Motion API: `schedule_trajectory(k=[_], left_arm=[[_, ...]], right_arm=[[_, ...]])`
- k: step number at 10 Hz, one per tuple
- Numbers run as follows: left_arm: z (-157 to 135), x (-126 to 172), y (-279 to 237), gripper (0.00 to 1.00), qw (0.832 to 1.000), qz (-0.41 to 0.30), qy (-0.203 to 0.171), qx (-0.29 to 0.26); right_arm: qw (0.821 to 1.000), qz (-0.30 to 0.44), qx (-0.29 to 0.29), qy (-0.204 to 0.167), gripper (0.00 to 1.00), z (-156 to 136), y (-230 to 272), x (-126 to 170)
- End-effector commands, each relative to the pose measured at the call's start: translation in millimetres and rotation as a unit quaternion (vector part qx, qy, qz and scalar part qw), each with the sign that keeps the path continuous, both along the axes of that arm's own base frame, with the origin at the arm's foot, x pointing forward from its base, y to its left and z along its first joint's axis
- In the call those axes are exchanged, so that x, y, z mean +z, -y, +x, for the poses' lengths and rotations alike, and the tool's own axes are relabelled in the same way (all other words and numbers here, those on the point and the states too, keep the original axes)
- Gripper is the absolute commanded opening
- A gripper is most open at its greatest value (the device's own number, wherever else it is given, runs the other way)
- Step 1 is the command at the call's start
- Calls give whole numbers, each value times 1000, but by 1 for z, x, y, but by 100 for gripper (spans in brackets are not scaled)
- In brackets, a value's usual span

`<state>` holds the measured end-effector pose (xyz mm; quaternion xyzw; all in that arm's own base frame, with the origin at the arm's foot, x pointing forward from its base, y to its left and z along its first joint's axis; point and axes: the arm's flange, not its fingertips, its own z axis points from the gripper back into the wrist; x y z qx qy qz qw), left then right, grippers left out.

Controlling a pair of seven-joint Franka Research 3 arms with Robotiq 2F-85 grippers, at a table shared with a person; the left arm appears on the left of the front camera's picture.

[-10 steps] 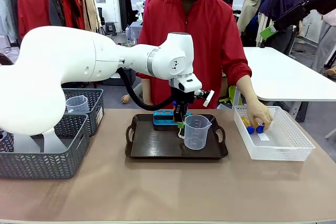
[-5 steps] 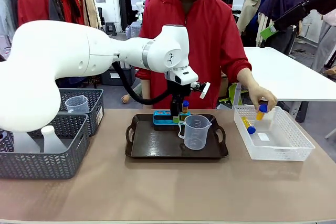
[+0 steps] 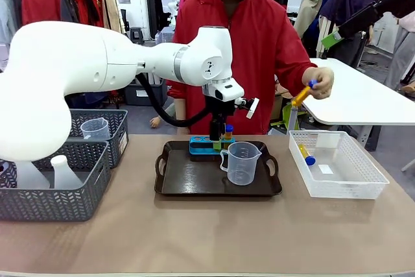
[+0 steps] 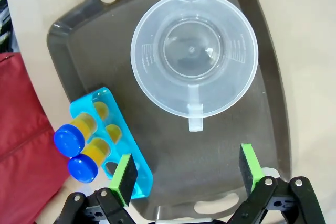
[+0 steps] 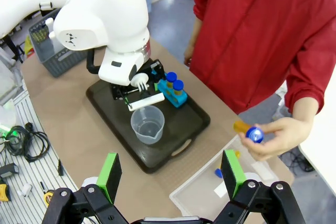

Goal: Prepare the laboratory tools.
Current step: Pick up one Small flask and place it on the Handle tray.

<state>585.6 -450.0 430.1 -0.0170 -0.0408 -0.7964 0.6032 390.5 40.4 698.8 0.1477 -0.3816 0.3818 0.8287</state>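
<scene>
**Task items.** The blue rack (image 3: 203,141) sits at the far edge of the dark tray (image 3: 194,185), on the person's side. Two racked tubes (image 4: 76,153), orange with blue caps, stand upright in adjacent holes; I see the other two holes open. The clear beaker (image 3: 242,163) stands upright on the same tray, just beside the rack and apart from it.

**Left gripper** (image 4: 187,170). I find it above the tray's far edge, over the rack. Its fingers are spread wide and grip nothing. In the wrist view one green pad lies over the rack's end and the other over bare tray.

**Right gripper** (image 5: 171,172). It is high above the table, fingers fully apart, with nothing between them.

**Person.** A raised hand (image 3: 322,81) holds a third tube (image 3: 302,95) well above the table. A loose tube (image 3: 305,154) lies in the white basket (image 3: 338,191), to the right of the tray.

**Left of the table.** The near grey basket (image 3: 45,207) contains a white flask (image 3: 63,172). The grey basket behind it (image 3: 120,129) contains a second beaker (image 3: 95,128).
</scene>
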Motion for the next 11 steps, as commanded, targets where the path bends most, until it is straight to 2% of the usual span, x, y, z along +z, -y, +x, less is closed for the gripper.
schedule_trajectory(k=[1,3,5,7,10,11], left_arm=[[1,1,-2,100,1000,2,3,1],[0,-1,0,100,1000,1,0,0],[-4,35,-26,100,999,-20,-39,10],[-13,75,-55,100,997,-38,-53,50],[-24,122,-91,100,995,-24,-20,94],[-26,142,-101,100,992,-20,-6,124]], right_arm=[[1000,4,5,1,100,0,0,1],[1000,4,5,1,100,0,0,1],[1000,4,5,1,100,0,0,1],[1000,4,5,1,100,0,0,1],[1000,4,5,1,100,0,0,1],[1000,4,5,1,100,0,0,1]])
